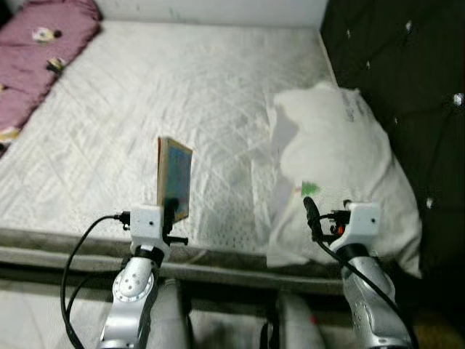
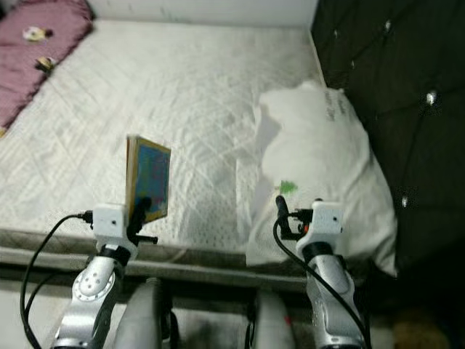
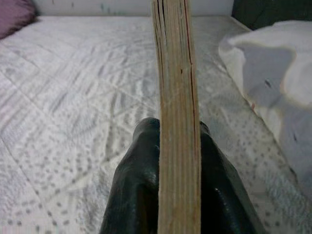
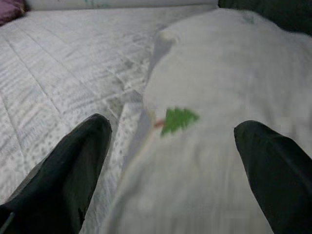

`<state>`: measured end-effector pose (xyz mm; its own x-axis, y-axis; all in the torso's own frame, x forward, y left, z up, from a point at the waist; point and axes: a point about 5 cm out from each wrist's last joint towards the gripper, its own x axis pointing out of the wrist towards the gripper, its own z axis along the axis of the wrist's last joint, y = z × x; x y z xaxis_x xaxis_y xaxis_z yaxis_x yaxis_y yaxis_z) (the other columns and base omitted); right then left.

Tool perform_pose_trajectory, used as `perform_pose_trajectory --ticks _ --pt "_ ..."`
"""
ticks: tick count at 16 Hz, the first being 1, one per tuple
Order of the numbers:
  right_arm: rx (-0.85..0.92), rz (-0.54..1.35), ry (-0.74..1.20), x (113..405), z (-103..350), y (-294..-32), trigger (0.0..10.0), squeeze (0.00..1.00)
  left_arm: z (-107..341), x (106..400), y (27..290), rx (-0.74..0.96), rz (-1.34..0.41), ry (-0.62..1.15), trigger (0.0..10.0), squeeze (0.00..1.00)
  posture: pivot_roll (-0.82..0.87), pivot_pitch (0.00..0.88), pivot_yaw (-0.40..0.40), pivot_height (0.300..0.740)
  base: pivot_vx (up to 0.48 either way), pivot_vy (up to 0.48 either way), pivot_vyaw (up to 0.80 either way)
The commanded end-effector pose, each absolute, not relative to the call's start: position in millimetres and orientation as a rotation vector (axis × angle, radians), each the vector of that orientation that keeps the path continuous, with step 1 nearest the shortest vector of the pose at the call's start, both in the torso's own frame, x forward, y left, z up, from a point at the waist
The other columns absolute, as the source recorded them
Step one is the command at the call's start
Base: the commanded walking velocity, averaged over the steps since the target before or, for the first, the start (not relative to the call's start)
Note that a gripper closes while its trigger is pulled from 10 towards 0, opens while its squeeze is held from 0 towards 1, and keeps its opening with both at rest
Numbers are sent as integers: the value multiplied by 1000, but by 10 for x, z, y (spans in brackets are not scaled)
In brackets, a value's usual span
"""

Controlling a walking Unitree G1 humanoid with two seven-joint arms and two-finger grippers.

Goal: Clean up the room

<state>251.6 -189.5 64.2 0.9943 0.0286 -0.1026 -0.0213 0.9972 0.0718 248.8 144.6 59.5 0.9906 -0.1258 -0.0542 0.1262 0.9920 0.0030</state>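
My left gripper (image 1: 171, 211) is shut on a thin book (image 1: 174, 178) with a blue-green cover, held upright on edge above the near edge of the white mattress (image 1: 160, 94). The left wrist view looks along the book's page edge (image 3: 175, 117), clamped between the two black fingers (image 3: 136, 195). My right gripper (image 1: 311, 211) stands open just in front of a white pillow (image 1: 338, 167) with a small green tree mark (image 4: 178, 119). Its two fingers (image 4: 73, 170) are spread wide in the right wrist view, with nothing between them.
A pink quilt (image 1: 36, 51) lies at the bed's far left corner. A dark tufted headboard (image 1: 407, 80) runs along the right side behind the pillow. The mattress edge (image 1: 218, 258) crosses right in front of my arms.
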Motion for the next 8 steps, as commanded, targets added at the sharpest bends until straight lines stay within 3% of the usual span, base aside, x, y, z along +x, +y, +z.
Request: perform_pose_trajectory --ticks 1,8 --pt "70 27 101 2502 659 -1898 10000 0 653 2504 1452 14 -128 25 10000 0 -65 103 4 613 0 0 0" --pt "49 32 146 2298 622 -1966 10000 0 661 2476 1585 -50 -102 31 10000 0 -80 169 -30 613 0 0 0"
